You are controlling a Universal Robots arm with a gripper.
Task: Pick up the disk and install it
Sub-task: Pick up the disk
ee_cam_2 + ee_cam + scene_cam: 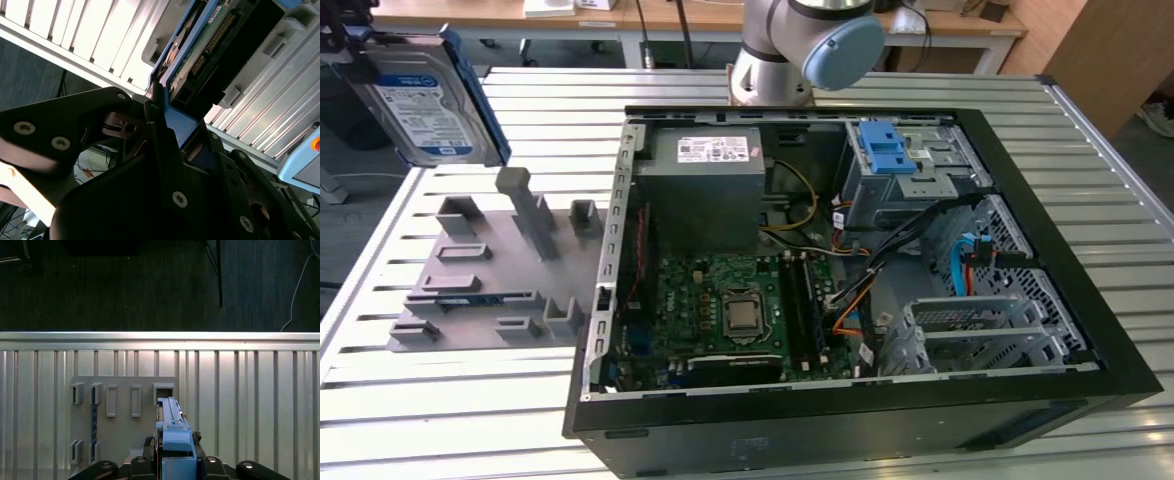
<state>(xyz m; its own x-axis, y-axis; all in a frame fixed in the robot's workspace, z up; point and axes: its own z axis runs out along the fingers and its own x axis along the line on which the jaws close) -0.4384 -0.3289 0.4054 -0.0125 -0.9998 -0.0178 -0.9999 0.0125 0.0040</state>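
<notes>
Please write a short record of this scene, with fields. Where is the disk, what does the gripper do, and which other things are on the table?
disk: silver drive with blue bracket, in the air at the exterior view's left, above the table
gripper: shut on the disk at its blue bracket
holder: grey slotted holder, on the table beside the computer case
computer case: open, lying on the table
cage: silver, with blue latch, inside the computer case
table: slatted metal
install: not yet done, the disk is outside the computer case

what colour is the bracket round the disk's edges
Blue. The bracket round the disk shows best in the first wrist view.
</notes>
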